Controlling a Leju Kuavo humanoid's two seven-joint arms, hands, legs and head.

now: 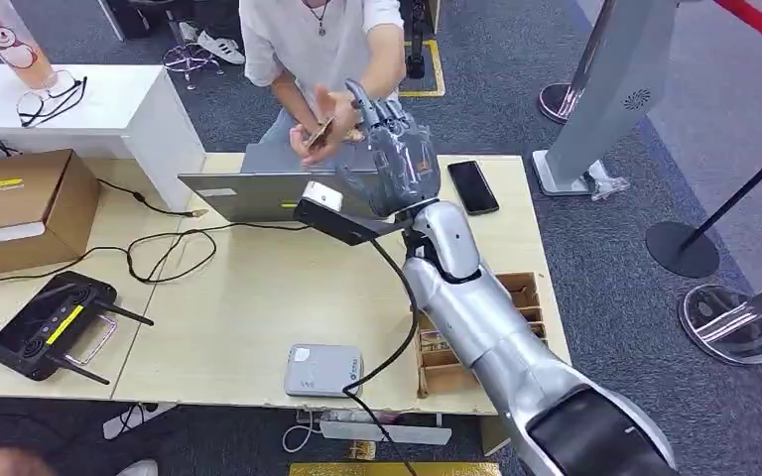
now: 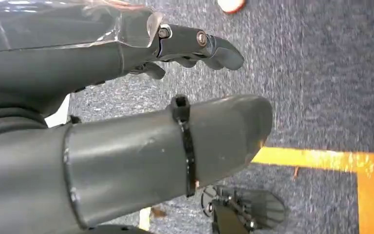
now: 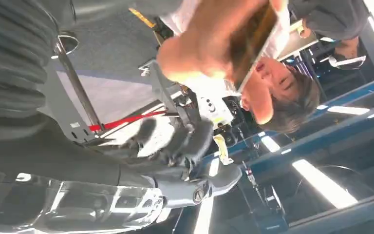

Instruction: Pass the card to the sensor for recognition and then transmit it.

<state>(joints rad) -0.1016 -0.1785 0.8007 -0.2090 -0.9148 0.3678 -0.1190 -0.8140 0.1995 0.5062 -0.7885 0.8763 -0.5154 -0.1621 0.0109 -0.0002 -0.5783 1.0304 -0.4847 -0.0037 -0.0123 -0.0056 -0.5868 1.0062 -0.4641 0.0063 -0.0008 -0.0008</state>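
holding the card, a person faces the open right robot hand.

My work surface is a light wooden table. A grey laptop stands at its far edge and serves as landmark. Right of the laptop lies a black phone; left of it, a cardboard box. Nearer me than the laptop rest a black controller, a grey card reader and a compartmented cardboard tray. Black cables run from the laptop toward the box.
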